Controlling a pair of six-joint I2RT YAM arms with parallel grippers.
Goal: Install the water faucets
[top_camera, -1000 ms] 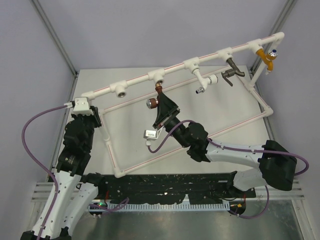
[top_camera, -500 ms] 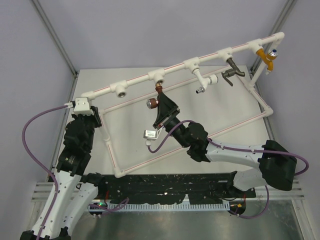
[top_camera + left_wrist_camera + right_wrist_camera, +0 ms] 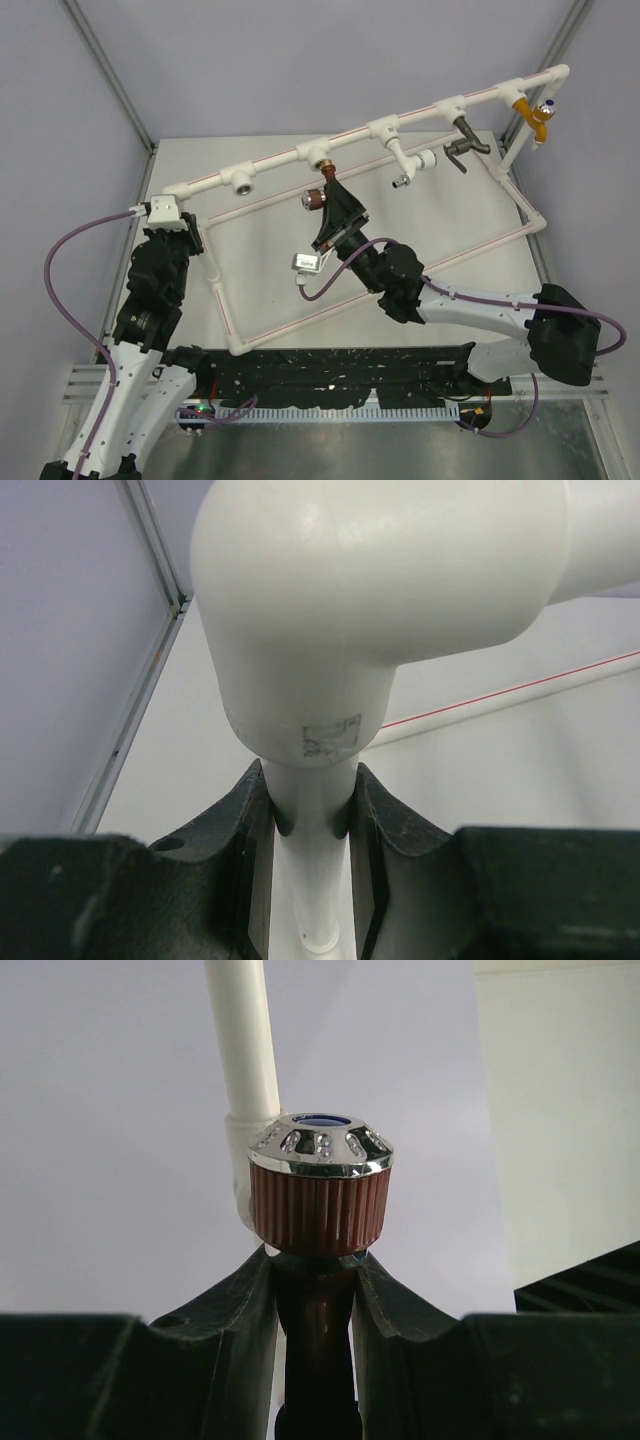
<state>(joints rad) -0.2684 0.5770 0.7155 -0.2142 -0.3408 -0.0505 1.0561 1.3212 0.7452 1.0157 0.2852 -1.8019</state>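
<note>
The copper-coloured faucet (image 3: 322, 190), with a round dark-red knob (image 3: 313, 199), is held in my right gripper (image 3: 331, 199). Its brass threaded end (image 3: 325, 164) is right at the middle tee fitting (image 3: 317, 150) of the white pipe frame. In the right wrist view my gripper (image 3: 316, 1285) is shut on the faucet's stem (image 3: 316, 1310), just under the chrome-topped knob (image 3: 320, 1190). My left gripper (image 3: 186, 238) is shut on the frame's upright pipe (image 3: 311, 820), below the corner elbow (image 3: 380, 600).
A dark bronze-grey lever tap (image 3: 463, 142), an orange tap with a blue knob (image 3: 536, 115) and a small white tap (image 3: 405, 166) hang on the top rail. An open tee fitting (image 3: 243, 181) sits at the left. The frame's lower bar (image 3: 400, 282) crosses under my right arm.
My right gripper has carried the faucet up and slightly right, bringing its brass end to the middle tee fitting. The left arm has not moved.
</note>
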